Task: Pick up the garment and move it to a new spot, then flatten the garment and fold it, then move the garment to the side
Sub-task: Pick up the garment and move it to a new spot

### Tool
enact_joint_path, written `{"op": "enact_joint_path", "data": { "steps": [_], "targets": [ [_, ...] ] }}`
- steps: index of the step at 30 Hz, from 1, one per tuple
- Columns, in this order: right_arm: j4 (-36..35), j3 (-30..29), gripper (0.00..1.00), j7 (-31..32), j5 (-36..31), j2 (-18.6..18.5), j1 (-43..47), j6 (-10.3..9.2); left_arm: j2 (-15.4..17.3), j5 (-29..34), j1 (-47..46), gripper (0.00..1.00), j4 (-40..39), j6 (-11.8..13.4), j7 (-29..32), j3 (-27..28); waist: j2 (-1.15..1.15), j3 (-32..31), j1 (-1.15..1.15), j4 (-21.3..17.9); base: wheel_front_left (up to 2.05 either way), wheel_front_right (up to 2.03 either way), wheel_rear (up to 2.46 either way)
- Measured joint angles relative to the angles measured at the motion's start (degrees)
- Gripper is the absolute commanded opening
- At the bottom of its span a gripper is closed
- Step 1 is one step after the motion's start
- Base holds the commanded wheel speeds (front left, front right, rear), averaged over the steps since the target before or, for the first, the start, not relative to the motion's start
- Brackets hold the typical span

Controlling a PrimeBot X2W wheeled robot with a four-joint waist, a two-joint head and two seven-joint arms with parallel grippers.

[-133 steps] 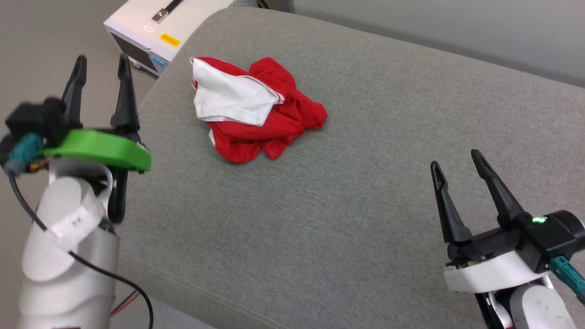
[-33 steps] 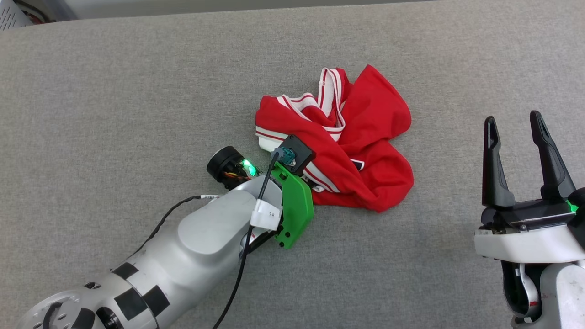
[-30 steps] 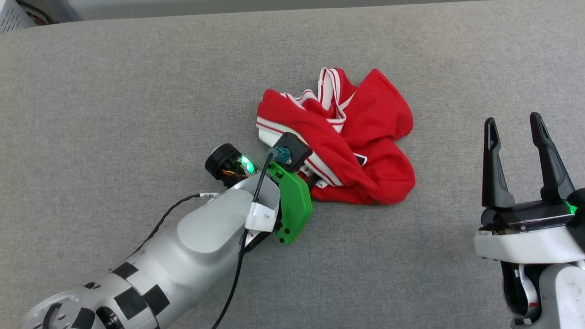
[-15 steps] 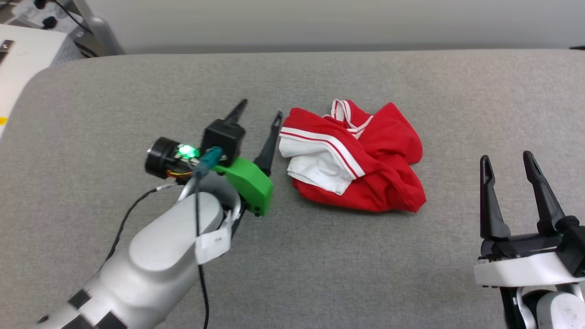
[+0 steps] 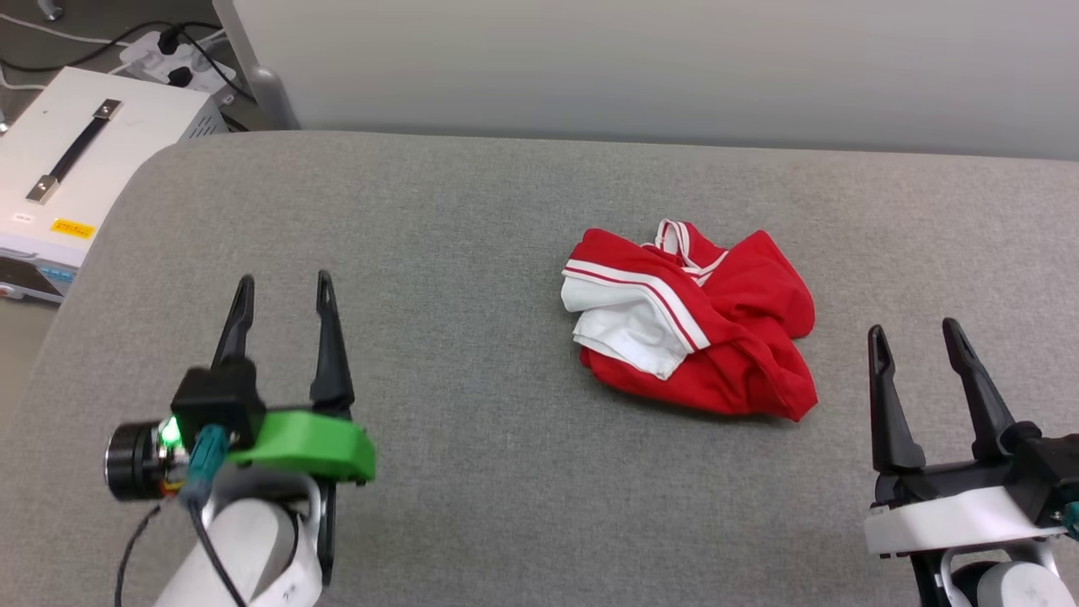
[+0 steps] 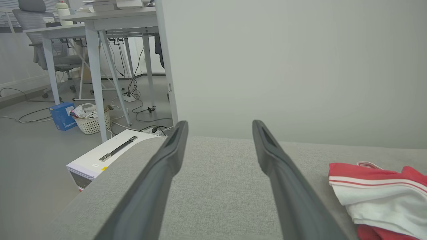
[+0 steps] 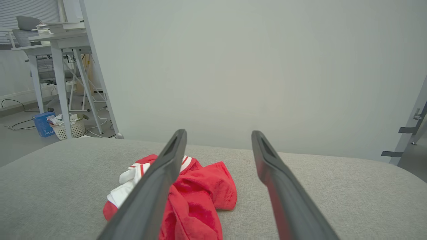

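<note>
The garment (image 5: 700, 333) lies crumpled in a heap on the grey cushioned surface (image 5: 472, 253), red with a white sleeve and striped trim showing. It sits right of centre in the head view. My left gripper (image 5: 282, 291) stands open at the lower left, well clear of the garment, with nothing between its fingers. My right gripper (image 5: 915, 337) is open at the lower right, a short way right of the heap. The left wrist view has the garment (image 6: 377, 196) at its right edge. In the right wrist view the garment (image 7: 196, 196) lies ahead and partly behind the left finger.
A white box-shaped device (image 5: 76, 169) with a handle stands beside the surface's left edge. A pale wall (image 5: 674, 67) runs behind the surface. Desks, cables and a basket (image 6: 91, 121) occupy the floor to the left.
My left gripper opened, let go of the garment and drew back to the lower left. The garment stays in a heap where it was dropped. The camera view has shifted.
</note>
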Motion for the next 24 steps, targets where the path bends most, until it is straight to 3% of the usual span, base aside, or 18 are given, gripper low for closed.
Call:
{"op": "enact_joint_path", "data": {
  "steps": [11, 18, 24],
  "targets": [
    [2.78, 0.26, 1.0, 0.0, 3.16, 0.01, 1.82, 0.0, -8.61, 7.03, 11.22, 1.0, -0.86, -12.59, 0.01, 9.65, 0.0, -1.62, 0.0, -0.36, 0.0, 0.0, 0.0],
    [4.67, 0.48, 1.0, 0.0, 4.22, 0.01, 2.82, 0.0, -12.7, 11.24, 12.37, 1.0, 1.3, -17.31, 0.01, 13.21, 0.0, -2.06, 0.0, -1.15, 0.0, 0.0, 0.0],
    [6.17, 1.01, 1.0, 0.0, 4.64, 0.0, 3.85, 0.0, -14.55, 13.63, 13.1, 1.0, 3.55, -19.86, 0.0, 15.8, 0.0, -2.39, 0.0, -1.66, 0.0, 0.0, 0.0]
  ]
}}
